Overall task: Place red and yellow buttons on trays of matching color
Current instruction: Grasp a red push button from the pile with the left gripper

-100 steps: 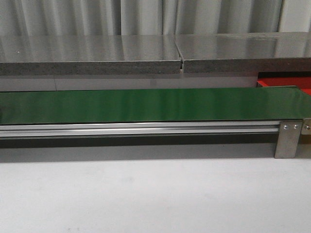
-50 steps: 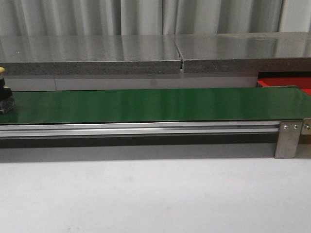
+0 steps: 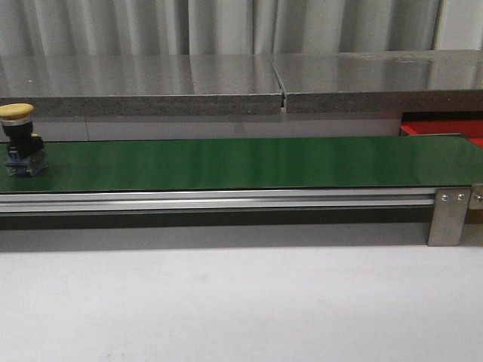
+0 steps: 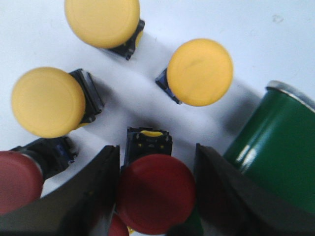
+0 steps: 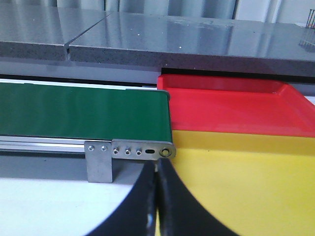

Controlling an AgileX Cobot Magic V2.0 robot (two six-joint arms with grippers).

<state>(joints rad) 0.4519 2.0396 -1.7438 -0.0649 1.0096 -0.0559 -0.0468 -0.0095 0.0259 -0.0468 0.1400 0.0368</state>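
Note:
A yellow button (image 3: 19, 139) stands on the green belt (image 3: 241, 162) at its far left. Neither gripper shows in the front view. In the left wrist view my left gripper (image 4: 156, 164) has its fingers (image 4: 93, 196) pressed to both sides of a red button's cap (image 4: 155, 191). The button rests on the white table. Round it stand three yellow buttons (image 4: 199, 71) (image 4: 47, 102) (image 4: 101, 19) and another red button (image 4: 17, 182). My right gripper (image 5: 157, 196) is shut and empty, in front of the yellow tray (image 5: 246, 182), with the red tray (image 5: 231, 105) behind it.
The belt's end roller (image 4: 278, 147) is close beside the left gripper. The belt's metal end bracket (image 5: 128, 152) lies just beyond the right fingertips. A grey stone shelf (image 3: 241, 83) runs behind the belt. A sliver of the red tray (image 3: 441, 128) shows at the belt's right end.
The yellow button came into view at the belt's left edge and has travelled a little to the right. Before that the belt was bare.

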